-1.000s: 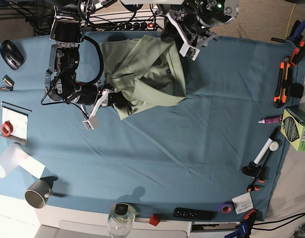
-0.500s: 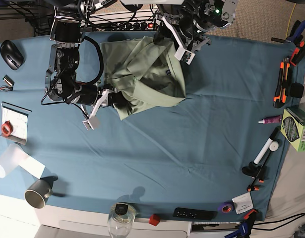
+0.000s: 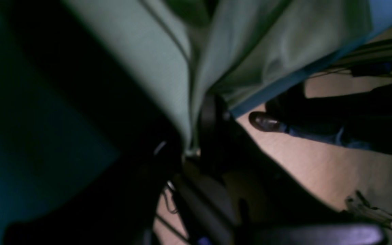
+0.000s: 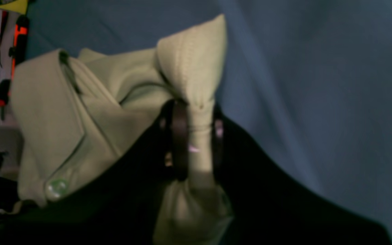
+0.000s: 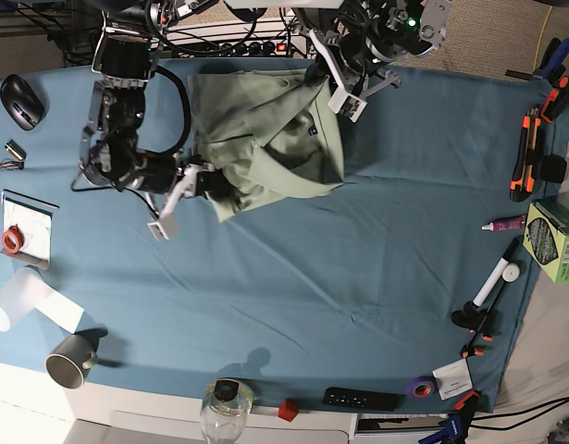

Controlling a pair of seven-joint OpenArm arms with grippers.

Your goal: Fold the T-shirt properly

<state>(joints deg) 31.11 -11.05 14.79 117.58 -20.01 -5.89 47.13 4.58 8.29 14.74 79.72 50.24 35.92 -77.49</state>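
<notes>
Both claws grip the T-shirt [image 5: 265, 143], which lies bunched at the far edge of the table [image 5: 377, 240]. Right claw [image 4: 192, 136] is clenched on a puckered tuck of hem, its stitching and a pale button plain to see; left claw [image 3: 196, 136] pinches a thin fold near the collar side. Holding two opposite edges looks meant to spread the soft, matte cotton flat over the blue cloth [image 5: 293, 305].

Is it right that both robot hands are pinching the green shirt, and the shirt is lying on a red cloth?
Not quite. Both the left gripper and right gripper do pinch the T-shirt, but the cloth under it is blue, not red. The base view shows this.
</notes>
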